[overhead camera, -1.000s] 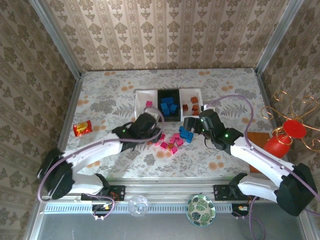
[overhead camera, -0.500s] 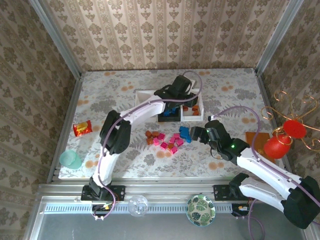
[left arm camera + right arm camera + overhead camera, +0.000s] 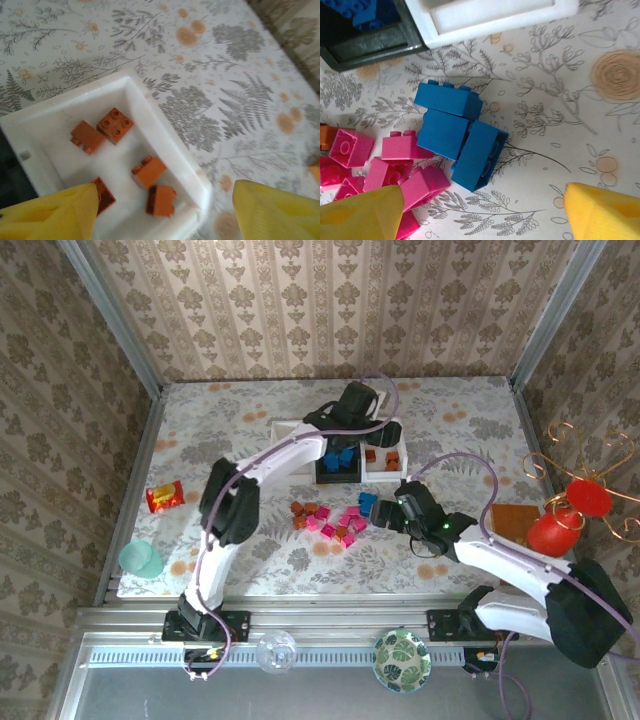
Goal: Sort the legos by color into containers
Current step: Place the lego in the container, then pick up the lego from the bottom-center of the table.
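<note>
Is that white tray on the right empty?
Not empty: several orange-brown bricks lie inside the white tray, with room left.

The containers [image 3: 384,478] stand in a row behind the middle of the tabletop [image 3: 460,440]; loose legos [image 3: 335,523] lie just before them. A packet [image 3: 165,497] and a cup [image 3: 140,560] lie near the left edge.

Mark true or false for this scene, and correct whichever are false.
1. The white rectangular plastic tray beneath the left claw holds orange-brown plastic bricks. True.
2. The right claw is shut on a blue brick. False: it is open and empty above three loose blue plastic bricks on the floral table.
3. The black rectangular tray contains blue sorted bricks. True.
4. No pink bricks lie on the table. False: a pile of magenta pink plastic bricks lies there.
</note>
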